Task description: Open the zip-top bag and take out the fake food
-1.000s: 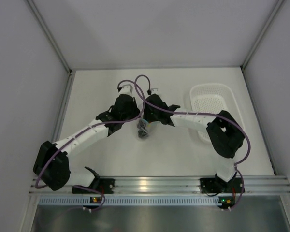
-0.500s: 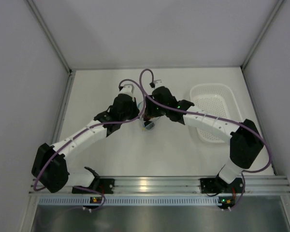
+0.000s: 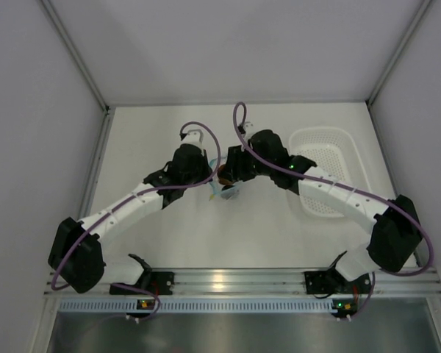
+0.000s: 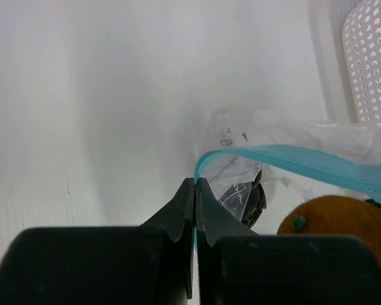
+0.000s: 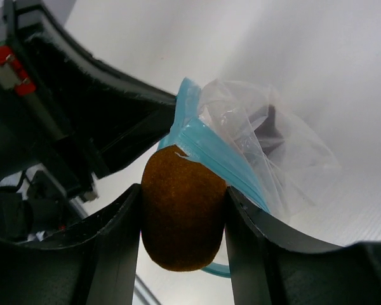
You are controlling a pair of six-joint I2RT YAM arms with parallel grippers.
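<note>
Slippage threatens: left fingers (image 4: 178, 216) pinch the light blue zip strip (image 4: 305, 166) of the small clear crinkly bag (image 4: 286, 133) over the white counter (image 4: 82, 95), right fingers (image 5: 111, 254) clamp the orange-brown rounded toy piece (image 5: 184, 216) at its mouth, and snagging could tug the strip free.

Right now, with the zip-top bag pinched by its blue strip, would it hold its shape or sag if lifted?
Probably floppy: the zip-top bag is thin, crinkled film, held at its strip by the left gripper. It is likely light, though a dark piece inside may swing it. The film looks glossy, so it could slip.
</note>
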